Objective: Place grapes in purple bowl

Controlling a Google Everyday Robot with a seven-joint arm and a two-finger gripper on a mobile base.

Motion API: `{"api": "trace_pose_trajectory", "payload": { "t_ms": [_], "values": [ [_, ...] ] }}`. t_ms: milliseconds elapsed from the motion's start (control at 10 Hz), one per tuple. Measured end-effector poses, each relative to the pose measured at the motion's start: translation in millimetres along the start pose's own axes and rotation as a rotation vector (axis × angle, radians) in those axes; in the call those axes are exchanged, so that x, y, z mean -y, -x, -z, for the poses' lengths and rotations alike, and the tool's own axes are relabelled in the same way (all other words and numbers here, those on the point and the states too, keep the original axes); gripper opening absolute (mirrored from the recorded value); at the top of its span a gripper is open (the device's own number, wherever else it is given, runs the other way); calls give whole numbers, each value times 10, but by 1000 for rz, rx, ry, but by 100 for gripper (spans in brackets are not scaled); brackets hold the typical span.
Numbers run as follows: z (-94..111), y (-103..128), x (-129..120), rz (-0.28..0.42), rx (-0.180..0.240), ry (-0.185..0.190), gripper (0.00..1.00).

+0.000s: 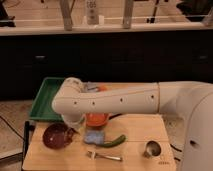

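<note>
Single view only, taken from off to the robot's side, looking moderately down across the thick white arm (125, 100) onto the light wooden tabletop (140, 132). Close in, with shoulder and arm filling much of the right half and the table's near edge at the very bottom. Facing a dark counter front (125, 55), with a pale floor band beyond at the top. Gripper (74, 126) low and left of centre, mostly hidden under the arm's bend, closed. Just left of the jaws, the round dark maroon-purple bowl (57, 136); just right of them, the bright orange bowl (96, 119); behind them, the flat green plastic tray (47, 95).
</note>
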Motion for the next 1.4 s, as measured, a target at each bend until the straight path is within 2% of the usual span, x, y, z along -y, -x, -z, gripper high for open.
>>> {"api": "trace_pose_trajectory", "payload": {
  "t_ms": [1400],
  "values": [
    [-20, 243, 333, 122, 29, -22, 3]
  ]
}}
